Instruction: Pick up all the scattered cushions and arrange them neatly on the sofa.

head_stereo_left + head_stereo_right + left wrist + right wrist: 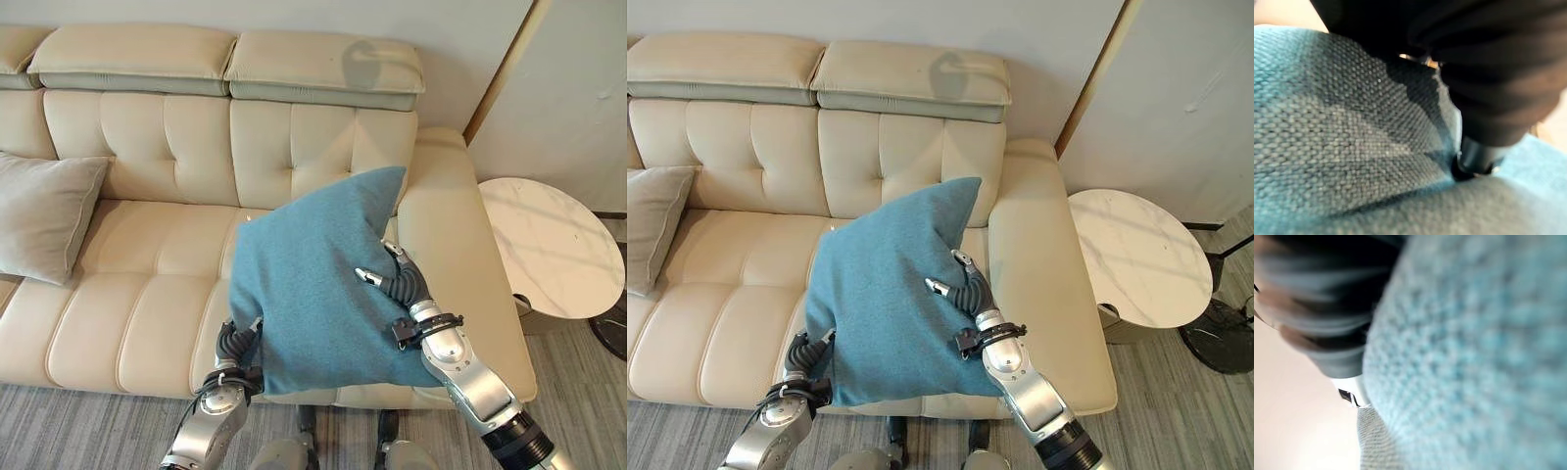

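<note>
Blue cushion tilted (corner up)

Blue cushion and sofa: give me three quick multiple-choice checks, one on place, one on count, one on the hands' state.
1. Where is the blue cushion?
A. On the round side table
B. Held over the sofa seat near its right armrest
C. On the floor

2. How many cushions are in sight?
A. Two
B. Four
C. Five

3. How is the blue cushion held?
A. Untouched
B. One hand only
C. Between both hands

Answers:
1 B, it hangs before the sofa by the armrest.
2 A, blue one plus the grey cushion.
3 C, left hand at its lower corner, right hand against its side.
</note>
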Controlling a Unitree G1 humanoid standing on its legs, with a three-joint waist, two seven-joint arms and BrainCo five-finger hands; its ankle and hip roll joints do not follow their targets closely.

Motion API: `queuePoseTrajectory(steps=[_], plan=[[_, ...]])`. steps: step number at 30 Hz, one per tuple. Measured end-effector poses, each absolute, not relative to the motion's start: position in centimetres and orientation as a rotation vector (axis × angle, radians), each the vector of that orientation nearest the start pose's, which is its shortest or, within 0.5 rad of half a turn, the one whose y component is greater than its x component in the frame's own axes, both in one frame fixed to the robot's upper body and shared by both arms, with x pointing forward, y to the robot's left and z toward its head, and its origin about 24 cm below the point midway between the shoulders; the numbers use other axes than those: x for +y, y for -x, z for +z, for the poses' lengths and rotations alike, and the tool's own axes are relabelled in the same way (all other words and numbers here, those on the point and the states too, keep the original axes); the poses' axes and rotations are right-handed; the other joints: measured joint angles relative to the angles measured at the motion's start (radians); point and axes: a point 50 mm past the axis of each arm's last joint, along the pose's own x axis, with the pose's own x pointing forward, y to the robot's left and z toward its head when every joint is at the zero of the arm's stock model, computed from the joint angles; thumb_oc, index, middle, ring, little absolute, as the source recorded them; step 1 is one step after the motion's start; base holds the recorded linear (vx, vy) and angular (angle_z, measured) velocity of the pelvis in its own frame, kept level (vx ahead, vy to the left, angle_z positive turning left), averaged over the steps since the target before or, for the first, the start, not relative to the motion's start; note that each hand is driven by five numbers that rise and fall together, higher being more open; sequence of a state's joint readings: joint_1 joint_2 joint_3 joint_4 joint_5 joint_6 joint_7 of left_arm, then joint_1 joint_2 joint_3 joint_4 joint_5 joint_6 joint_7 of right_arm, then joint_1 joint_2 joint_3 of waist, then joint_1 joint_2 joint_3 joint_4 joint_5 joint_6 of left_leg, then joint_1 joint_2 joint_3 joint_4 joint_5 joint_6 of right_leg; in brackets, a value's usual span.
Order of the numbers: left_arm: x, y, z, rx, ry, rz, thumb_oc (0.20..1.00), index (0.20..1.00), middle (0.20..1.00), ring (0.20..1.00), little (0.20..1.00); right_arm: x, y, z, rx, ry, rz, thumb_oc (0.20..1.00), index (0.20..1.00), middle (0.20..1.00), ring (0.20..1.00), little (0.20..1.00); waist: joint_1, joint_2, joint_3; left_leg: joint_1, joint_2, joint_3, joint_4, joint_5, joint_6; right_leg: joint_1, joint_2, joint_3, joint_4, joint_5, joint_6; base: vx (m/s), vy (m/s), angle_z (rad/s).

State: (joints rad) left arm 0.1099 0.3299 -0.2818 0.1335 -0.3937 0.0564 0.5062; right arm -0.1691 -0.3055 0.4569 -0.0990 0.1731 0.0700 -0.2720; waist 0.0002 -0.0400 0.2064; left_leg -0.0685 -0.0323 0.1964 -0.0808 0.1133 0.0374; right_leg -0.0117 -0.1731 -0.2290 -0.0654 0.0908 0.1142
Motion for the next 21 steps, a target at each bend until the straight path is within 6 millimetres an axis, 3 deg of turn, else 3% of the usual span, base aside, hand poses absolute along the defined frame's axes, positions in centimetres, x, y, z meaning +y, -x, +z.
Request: queuePoseTrajectory(steps=[4,7,8,9,11,14,16,18,21], plan=[[18.4,-22.2,-2.2,0.361,-0.068,0.341,0.2,0.2,0.2,0.2,0.2,-9.4,-28.1,7.6,-0.078,0.133,0.172,0.2,0.2,0.2,0.2,0.2,0.001,0.016,-0.007,-0.024,0.022,-0.022,0.0,0.012,-0.015,-0.004,0.029,-0.02,-0.022,0.013,-0.011,-0.04,0.003,0.12],[17.7,-25.3,-0.8,0.301,-0.109,0.36,0.2,0.2,0.2,0.2,0.2,-9.3,-30.4,9.2,-0.127,0.167,0.104,0.2,0.2,0.2,0.2,0.2,0.009,0.029,-0.005,-0.088,0.039,-0.023,0.004,0.047,-0.005,-0.071,0.047,-0.023,-0.016,0.035,-0.037,-0.24,0.006,0.04],[17.2,-28.8,1.1,0.237,-0.15,0.375,0.2,0.2,0.2,0.2,0.2,-8.6,-32.7,11.6,-0.188,0.193,0.071,0.2,0.2,0.2,0.2,0.2,0.01,0.047,0.006,-0.152,0.048,-0.027,0.01,0.06,-0.008,-0.131,0.055,-0.021,-0.009,0.044,-0.033,-0.17,-0.007,0.0],[17.0,-30.6,2.6,0.192,-0.16,0.396,0.2,0.2,0.2,0.2,0.2,-8.4,-33.9,13.3,-0.231,0.2,0.039,0.2,0.2,0.2,0.2,0.2,0.009,0.056,0.014,-0.193,0.05,-0.028,0.013,0.08,-0.006,-0.17,0.057,-0.022,-0.006,0.062,-0.046,-0.18,-0.007,0.01],[15.8,-35.8,8.3,0.045,-0.223,0.414,0.2,0.2,0.2,0.2,0.2,-8.1,-36.9,18.5,-0.337,0.226,-0.063,0.2,0.2,0.2,0.2,0.2,0.01,0.074,0.069,-0.273,0.06,-0.037,0.04,0.092,-0.009,-0.249,0.062,-0.023,0.023,0.068,-0.049,-0.07,0.003,0.02],[15.4,-38.2,13.6,-0.098,-0.243,0.436,0.2,0.2,0.2,0.2,0.2,-8.6,-38.0,22.7,-0.436,0.186,-0.172,0.2,0.2,0.2,0.2,0.2,0.006,0.083,0.102,-0.339,0.065,-0.051,0.055,0.091,-0.02,-0.318,0.061,-0.033,0.058,0.058,-0.051,-0.02,0.029,0.08],[14.6,-39.7,20.4,-0.271,-0.23,0.441,0.2,0.2,0.2,0.2,0.2,-9.0,-38.4,28.3,-0.565,0.136,-0.263,0.2,0.2,0.2,0.2,0.2,0.003,0.099,0.14,-0.424,0.069,-0.056,0.057,0.107,-0.035,-0.412,0.058,-0.04,0.09,0.06,-0.054,0.01,0.062,0.1],[14.4,-40.5,25.3,-0.377,-0.254,0.473,0.2,0.2,0.2,0.2,0.2,-9.2,-38.2,31.6,-0.658,0.119,-0.307,0.2,0.2,0.2,0.2,0.2,0.002,0.109,0.178,-0.474,0.068,-0.062,0.057,0.129,-0.022,-0.468,0.057,-0.042,0.103,0.071,-0.068,0.0,0.081,0.05],[14.4,-40.8,30.3,-0.488,-0.36,0.517,0.2,0.2,0.2,0.2,0.2,-9.7,-38.0,34.4,-0.727,0.12,-0.337,0.2,0.2,0.2,0.2,0.2,0.004,0.112,0.179,-0.556,0.066,-0.073,0.057,0.14,-0.018,-0.569,0.049,-0.045,0.158,0.052,-0.072,-0.01,0.055,0.09]])
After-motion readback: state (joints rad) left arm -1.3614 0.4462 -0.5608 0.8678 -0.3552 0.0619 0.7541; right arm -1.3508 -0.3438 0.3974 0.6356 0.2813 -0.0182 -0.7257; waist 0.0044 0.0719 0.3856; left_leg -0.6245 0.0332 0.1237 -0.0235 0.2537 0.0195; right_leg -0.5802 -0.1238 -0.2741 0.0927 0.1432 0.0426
